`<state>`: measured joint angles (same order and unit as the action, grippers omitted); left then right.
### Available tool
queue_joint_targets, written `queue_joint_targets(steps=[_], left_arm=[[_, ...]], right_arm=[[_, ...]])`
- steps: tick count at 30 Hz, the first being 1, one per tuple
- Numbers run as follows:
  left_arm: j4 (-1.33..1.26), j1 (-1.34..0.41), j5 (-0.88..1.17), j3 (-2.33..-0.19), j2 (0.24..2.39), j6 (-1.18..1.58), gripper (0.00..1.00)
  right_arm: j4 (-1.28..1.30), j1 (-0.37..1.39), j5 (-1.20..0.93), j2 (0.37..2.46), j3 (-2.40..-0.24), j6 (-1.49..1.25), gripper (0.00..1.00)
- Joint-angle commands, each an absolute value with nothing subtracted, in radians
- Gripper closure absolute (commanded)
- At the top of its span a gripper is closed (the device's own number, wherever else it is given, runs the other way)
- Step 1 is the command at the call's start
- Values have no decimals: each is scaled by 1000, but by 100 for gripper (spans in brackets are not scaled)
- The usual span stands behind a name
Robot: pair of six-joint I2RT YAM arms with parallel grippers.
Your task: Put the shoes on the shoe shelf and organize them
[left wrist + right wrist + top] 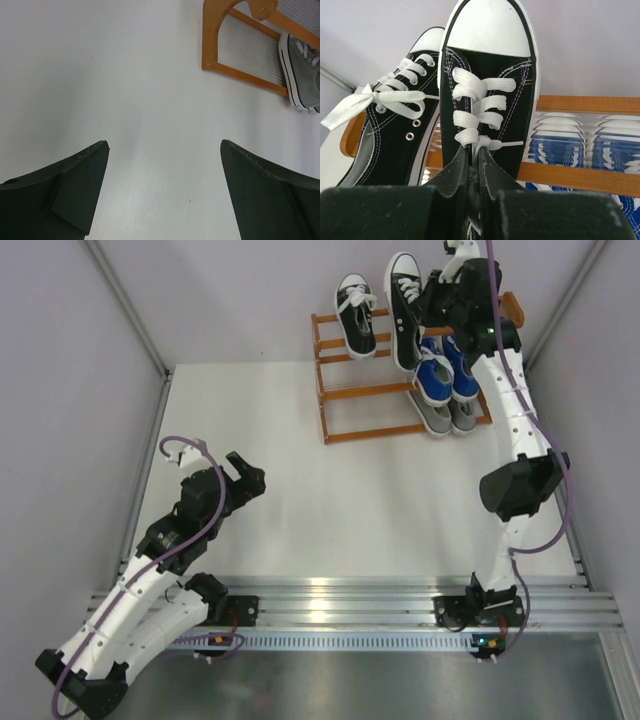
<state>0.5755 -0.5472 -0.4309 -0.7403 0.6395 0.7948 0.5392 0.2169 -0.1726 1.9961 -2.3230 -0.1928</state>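
The left gripper hovers spread wide over the white table. On the orange-brown slatted wooden shoe shelf, one black canvas sneaker rests on the top tier. Beside it, the right gripper pinches the second black sneaker, seemingly by its tongue. The blue pair and grey pair sit on the tiers below.

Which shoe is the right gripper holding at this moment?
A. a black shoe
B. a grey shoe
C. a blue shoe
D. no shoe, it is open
A: the right gripper is shut on the black shoe just behind its laces, while the blue pair and the grey pair sit on the shoe shelf.
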Motion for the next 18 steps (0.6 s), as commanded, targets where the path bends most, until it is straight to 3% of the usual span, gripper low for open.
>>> queue_joint_targets(steps=[1,18], left_arm=[[515,-543,-430,-761,643,798,2],[515,-543,-425,-755,652,801,2]], right_arm=[[367,236,-120,1980,-2408,-175,100],[256,288,-72,2069,-2407,-117,100]])
